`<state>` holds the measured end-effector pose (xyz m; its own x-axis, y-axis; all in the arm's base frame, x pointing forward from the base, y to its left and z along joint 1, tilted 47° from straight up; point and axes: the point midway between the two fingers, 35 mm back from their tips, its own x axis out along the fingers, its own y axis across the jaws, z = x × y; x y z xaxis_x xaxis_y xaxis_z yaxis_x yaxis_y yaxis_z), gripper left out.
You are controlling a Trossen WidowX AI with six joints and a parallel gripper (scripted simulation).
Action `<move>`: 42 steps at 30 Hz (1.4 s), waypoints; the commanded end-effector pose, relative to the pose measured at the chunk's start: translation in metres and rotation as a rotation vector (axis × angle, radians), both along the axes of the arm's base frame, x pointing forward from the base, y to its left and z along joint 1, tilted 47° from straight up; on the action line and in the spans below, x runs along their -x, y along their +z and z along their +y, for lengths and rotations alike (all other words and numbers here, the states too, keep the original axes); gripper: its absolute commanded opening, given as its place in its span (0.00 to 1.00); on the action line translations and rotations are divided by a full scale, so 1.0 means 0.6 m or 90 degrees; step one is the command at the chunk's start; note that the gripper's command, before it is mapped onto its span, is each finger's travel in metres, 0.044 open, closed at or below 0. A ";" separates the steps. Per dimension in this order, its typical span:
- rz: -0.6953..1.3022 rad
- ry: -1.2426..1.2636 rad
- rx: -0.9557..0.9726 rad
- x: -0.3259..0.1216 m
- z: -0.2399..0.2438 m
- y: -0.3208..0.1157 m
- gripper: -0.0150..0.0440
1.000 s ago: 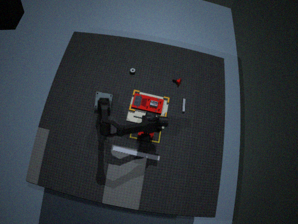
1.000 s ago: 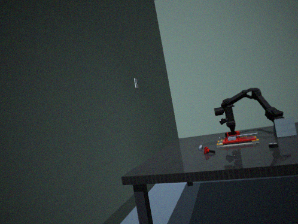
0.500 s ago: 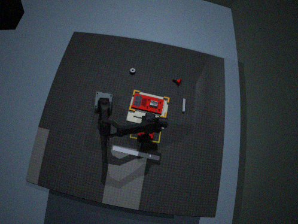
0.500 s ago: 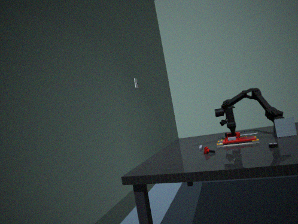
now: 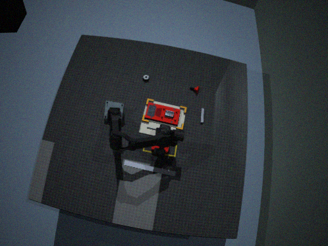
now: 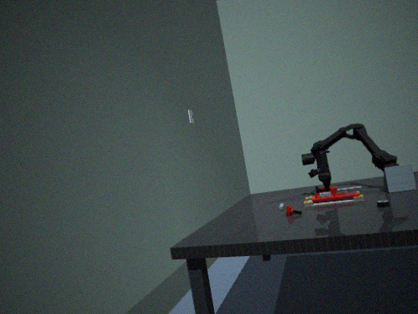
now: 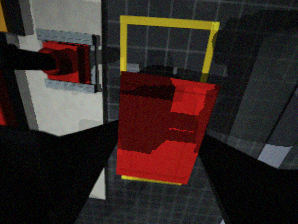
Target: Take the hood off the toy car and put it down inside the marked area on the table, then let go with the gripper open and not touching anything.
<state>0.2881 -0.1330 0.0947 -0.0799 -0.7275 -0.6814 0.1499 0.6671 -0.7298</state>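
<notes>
The gripper [image 5: 160, 152] [image 6: 327, 189] [image 7: 160, 139] is shut on the hood [image 7: 150, 107] [image 6: 334, 190], a flat red plate, with one finger on each long side. The hood is low over the yellow outline of the marked area [image 7: 170, 22] [image 5: 176, 150]. In the wrist view it covers the lower part of the outline and stays mostly between its side lines. Whether it touches the table cannot be told. The red toy car [image 5: 156, 116] [image 6: 346, 196] stands beside the marked area, between orange corner marks.
A pale board [image 5: 145, 128] [image 7: 57, 112] beside the outline bears a small red part [image 7: 77, 62] between grey strips. A long white bar [image 5: 138, 165] lies on the other side. Farther off are a red and black piece [image 5: 196, 89] [image 6: 289, 211], a ring [image 5: 145, 77] and a short white bar [image 5: 202, 116].
</notes>
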 end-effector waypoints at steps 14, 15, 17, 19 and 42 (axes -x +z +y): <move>0.002 0.004 0.002 0.001 -0.009 -0.010 0.25; 0.002 0.004 0.002 0.001 -0.010 -0.010 0.25; 0.002 0.004 0.002 0.001 -0.011 -0.011 0.25; 0.002 0.004 0.002 0.001 -0.012 -0.012 0.25; -0.001 0.003 0.001 -0.008 0.063 0.055 1.00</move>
